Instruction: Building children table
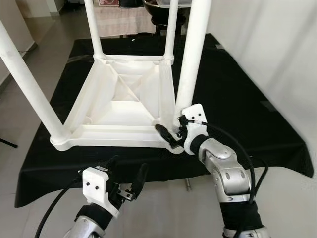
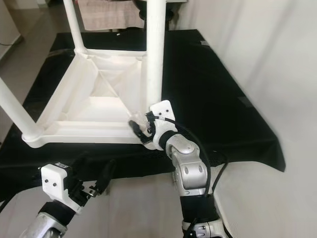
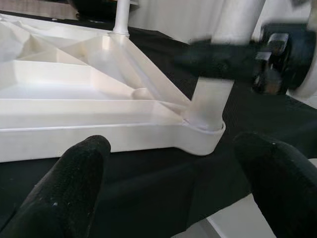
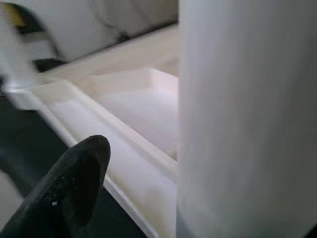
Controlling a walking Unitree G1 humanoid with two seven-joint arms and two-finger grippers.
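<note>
A black cloth (image 1: 237,99) covers the surface in front of me, and the white table (image 1: 124,106) lies upside down on it, legs pointing up. The near right leg (image 1: 190,54) stands in its corner socket. My right claw (image 1: 168,135) is at the base of that leg, fingers spread around it, one finger (image 4: 74,188) beside the table's rim. My left claw (image 1: 126,178) hovers spread open, just short of the cloth's near edge.

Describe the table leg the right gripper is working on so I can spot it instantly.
On the black cloth lies an upturned white table, legs up. The leg stands at its near right corner, the right gripper at its base.
</note>
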